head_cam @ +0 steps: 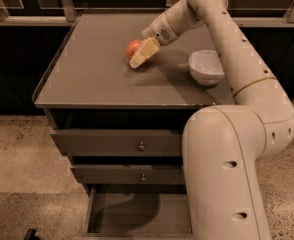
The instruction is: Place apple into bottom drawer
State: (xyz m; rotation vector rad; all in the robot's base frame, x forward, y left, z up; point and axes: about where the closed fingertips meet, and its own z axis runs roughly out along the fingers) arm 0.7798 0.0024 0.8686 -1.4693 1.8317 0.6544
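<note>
Claw (138, 60) is low over the cabinet top (87, 74), with the apple (132, 47) touching it just behind. Can't tell if it's actually gripping. The bowl (206, 66) sits well apart, and the bottom drawer (137, 214) is open far below.
</note>
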